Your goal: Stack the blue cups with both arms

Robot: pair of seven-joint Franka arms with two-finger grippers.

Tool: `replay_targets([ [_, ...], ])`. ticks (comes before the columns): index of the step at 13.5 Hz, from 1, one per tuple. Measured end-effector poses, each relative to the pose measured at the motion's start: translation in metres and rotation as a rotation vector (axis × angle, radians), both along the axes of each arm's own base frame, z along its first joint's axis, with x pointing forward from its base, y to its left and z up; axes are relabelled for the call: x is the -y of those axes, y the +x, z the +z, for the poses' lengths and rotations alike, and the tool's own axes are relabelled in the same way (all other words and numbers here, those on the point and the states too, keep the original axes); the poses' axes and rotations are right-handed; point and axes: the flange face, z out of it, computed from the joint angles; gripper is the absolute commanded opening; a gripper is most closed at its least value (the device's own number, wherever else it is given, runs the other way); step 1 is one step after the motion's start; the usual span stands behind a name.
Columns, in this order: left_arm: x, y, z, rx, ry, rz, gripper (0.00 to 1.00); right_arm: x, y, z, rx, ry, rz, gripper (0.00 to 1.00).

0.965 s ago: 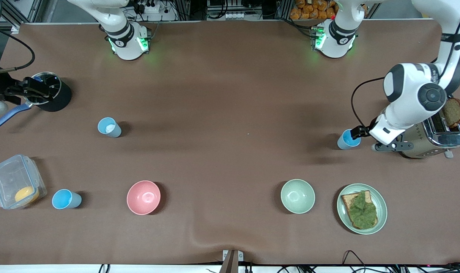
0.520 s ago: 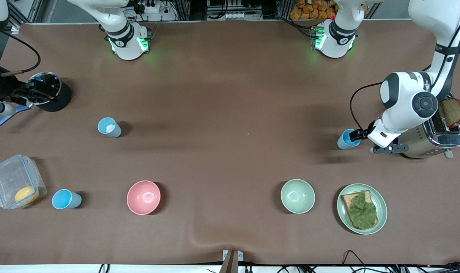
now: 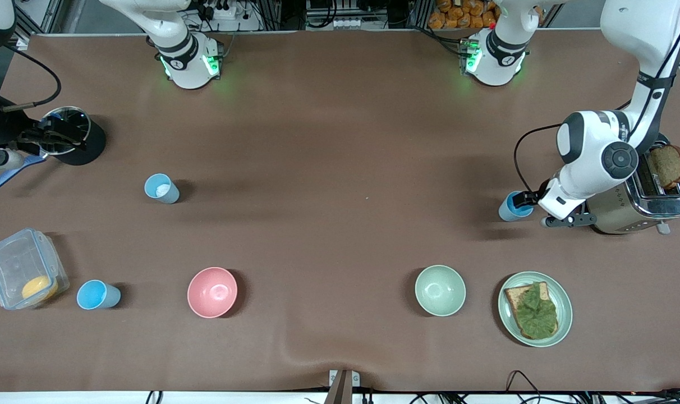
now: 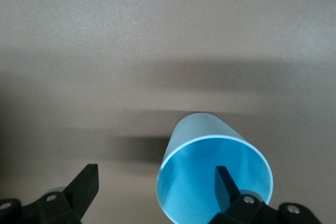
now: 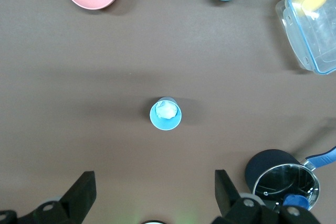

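Cups are spread out: one blue cup (image 3: pixel 97 295) is set beside the clear container (image 3: pixel 25 267), another (image 3: pixel 161 188) under the open, empty, waiting right gripper (image 5: pixel 153 195). A third cup (image 3: pixel 514 206) by the toaster (image 3: pixel 643 196) is straddled by the left gripper (image 4: pixel 157 187), one finger (image 4: pixel 224 184) inside, jaws wide, not clamped.

A wide table (image 3: pixel 329 168) is covered by a brown mat, smooth and flat. Soft shadows are cast across it by overhead light. Above the table's top edge, metal framing (image 3: pixel 284 14), cables and a power strip (image 3: pixel 219 10) are seen.
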Motion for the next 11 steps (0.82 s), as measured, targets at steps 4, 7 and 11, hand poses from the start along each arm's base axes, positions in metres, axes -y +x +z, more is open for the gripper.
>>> replay_targets([
  [4,0.0002,-0.0016,-0.0026,-0.006,0.0,0.0,0.76,0.0002,0.0,-0.0005,0.0,0.0,0.0,1.0],
  [7,0.001,-0.0033,-0.0062,-0.013,-0.001,-0.002,0.64,0.0002,0.0,-0.0018,-0.002,0.0,0.0,1.0],
  [11,0.0024,-0.0038,-0.0084,-0.017,-0.002,-0.004,0.32,0.0002,0.0002,-0.0071,-0.006,0.0,-0.001,1.0],
])
